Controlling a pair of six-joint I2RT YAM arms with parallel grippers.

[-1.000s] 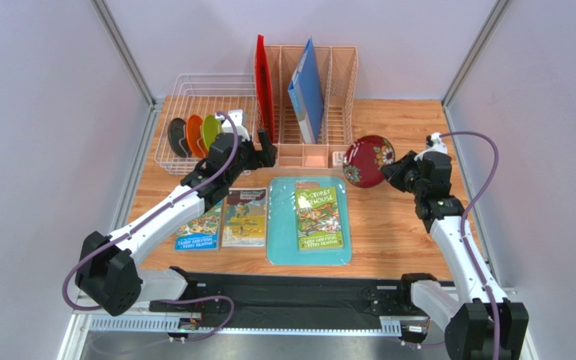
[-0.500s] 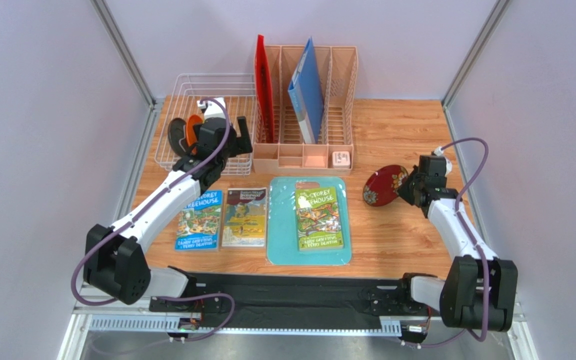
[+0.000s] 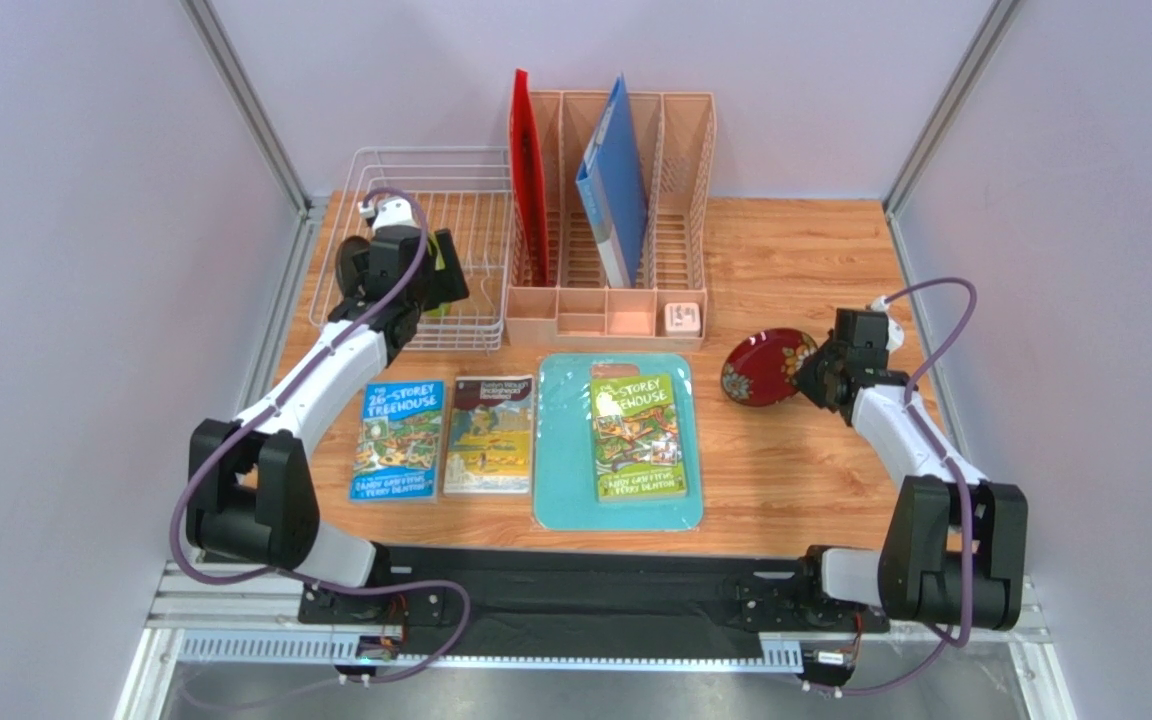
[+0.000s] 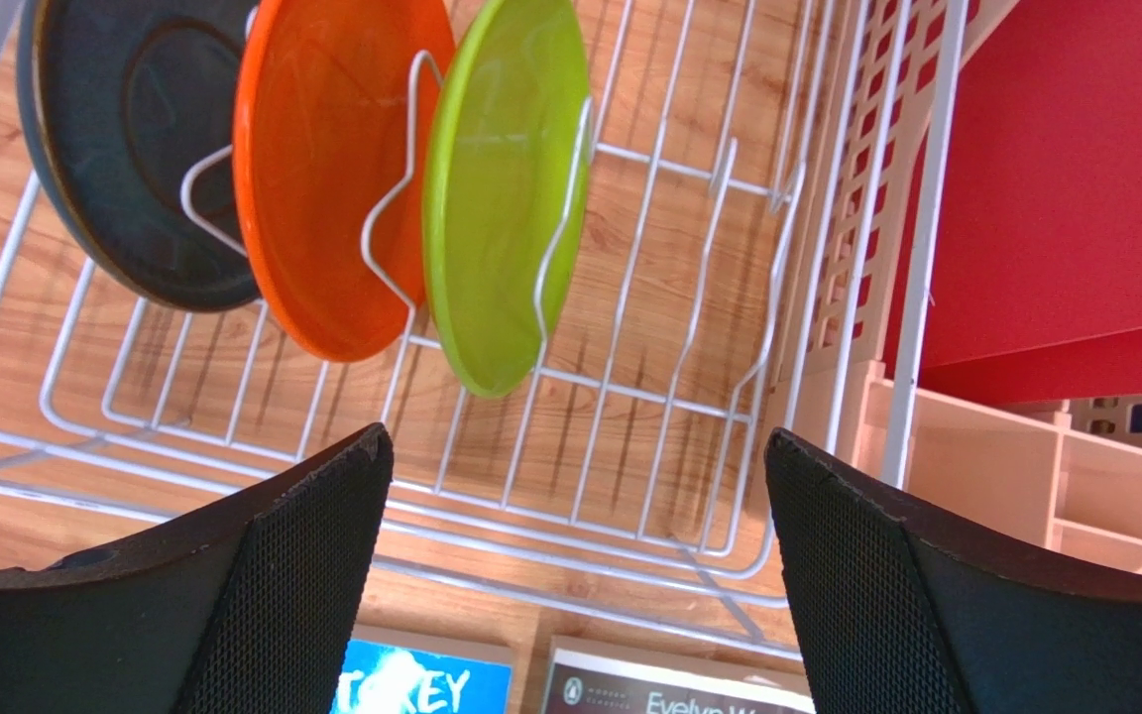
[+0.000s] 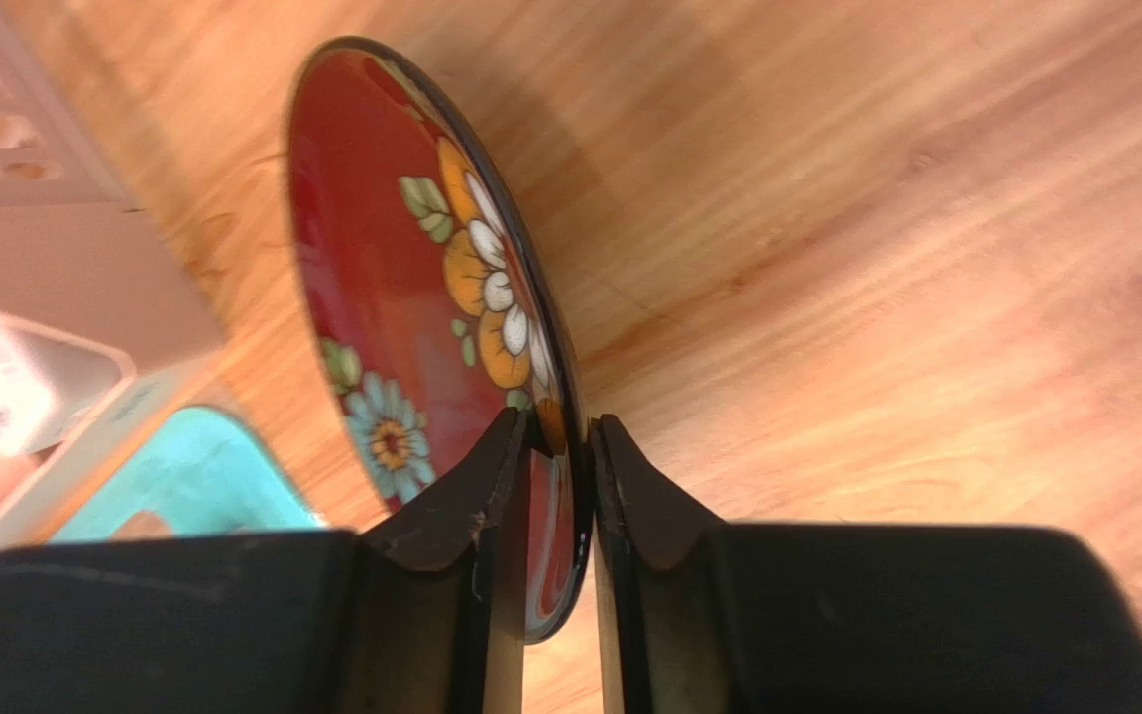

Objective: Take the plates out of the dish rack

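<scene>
The right gripper (image 5: 559,429) was set around the rim of the red plate (image 5: 398,283), centre right overhead; pinched or released could not be told. The left gripper (image 4: 577,442) was spread wide before the green plate (image 4: 510,194) in the rack (image 3: 462,195), upper left. A set-down was judged under way; next, the green rim would need grasping.

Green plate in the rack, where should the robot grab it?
Probably pinch its top rim from above, a finger on each face. The green plate stands on edge between wire prongs of the dish rack, the orange plate close beside.
</scene>
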